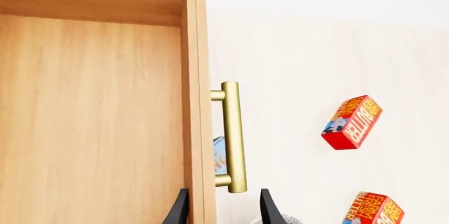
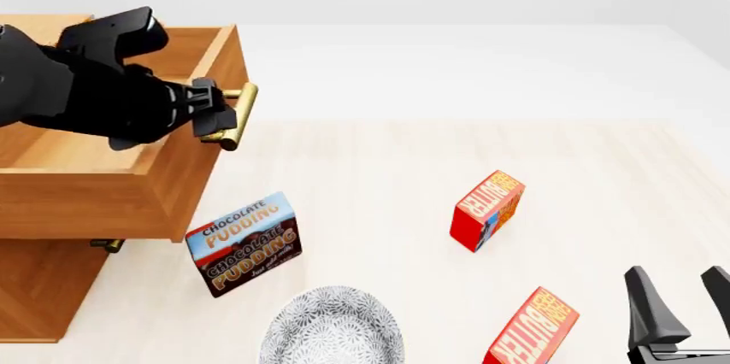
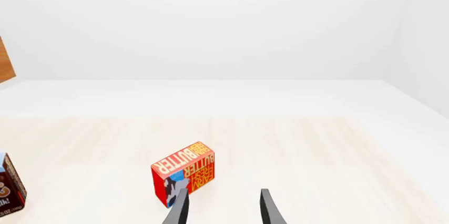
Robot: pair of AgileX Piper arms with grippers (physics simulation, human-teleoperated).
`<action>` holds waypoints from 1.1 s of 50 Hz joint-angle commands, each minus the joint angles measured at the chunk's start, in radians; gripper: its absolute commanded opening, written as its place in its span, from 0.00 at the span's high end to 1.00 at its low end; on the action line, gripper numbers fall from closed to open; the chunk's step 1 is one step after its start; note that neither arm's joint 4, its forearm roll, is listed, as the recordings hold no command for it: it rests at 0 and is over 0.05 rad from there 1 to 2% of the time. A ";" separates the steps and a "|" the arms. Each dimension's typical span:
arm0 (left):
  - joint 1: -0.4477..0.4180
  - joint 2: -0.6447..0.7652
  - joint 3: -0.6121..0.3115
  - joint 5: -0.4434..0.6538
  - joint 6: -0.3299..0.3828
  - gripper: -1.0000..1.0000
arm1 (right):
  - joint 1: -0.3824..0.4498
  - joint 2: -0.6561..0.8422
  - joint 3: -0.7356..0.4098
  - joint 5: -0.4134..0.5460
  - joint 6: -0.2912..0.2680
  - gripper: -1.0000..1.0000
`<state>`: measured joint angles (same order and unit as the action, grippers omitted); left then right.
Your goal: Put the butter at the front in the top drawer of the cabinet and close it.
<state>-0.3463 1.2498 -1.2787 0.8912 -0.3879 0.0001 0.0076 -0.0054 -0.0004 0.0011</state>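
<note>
a light-brown wooden cabinet (image 2: 46, 287) stands at the table's left, its top drawer (image 2: 126, 184) pulled open, a smooth plank box with nothing visible inside. one horizontal brass bar handle (image 2: 234, 116) crosses the drawer's front, and the black left gripper (image 2: 211, 112) sits at that bar; the left wrist view shows its two fingers spread wide either side of the drawer front and handle, gripping nothing. just right of the cabinet, below the open drawer, leans a single blue-brown chocolate pudding box (image 2: 243, 244), and near it a round grey patterned bowl (image 2: 331, 330). two identical red butter boxes lie further right of the cabinet on the pale table (image 2: 377, 159): the butter (image 2: 534, 330) at the front, closest to the camera, and the second butter box (image 2: 488, 210) behind it, apart. the right gripper (image 2: 685, 304), furthest from the cabinet, has its fingers parted and empty, just beside the front butter.
</note>
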 commanded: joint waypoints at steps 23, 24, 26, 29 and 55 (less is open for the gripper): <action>-0.030 -0.039 -0.174 0.120 0.104 0.00 | 0.000 -0.002 0.001 0.000 0.000 0.00; -0.028 -0.041 -0.176 0.123 0.108 0.00 | 0.000 -0.001 0.001 0.001 0.000 0.00; -0.038 -0.044 -0.188 0.130 0.117 0.00 | 0.000 -0.001 0.001 0.001 0.000 0.00; -0.047 -0.052 -0.212 0.148 0.142 0.00 | 0.000 -0.002 0.001 0.000 0.000 0.00; -0.237 0.032 -0.289 0.130 0.281 0.00 | 0.001 0.007 0.001 -0.008 -0.001 0.00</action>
<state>-0.5112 1.2500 -1.5441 1.0418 -0.1487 0.0011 0.0111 -0.0048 -0.0047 0.0005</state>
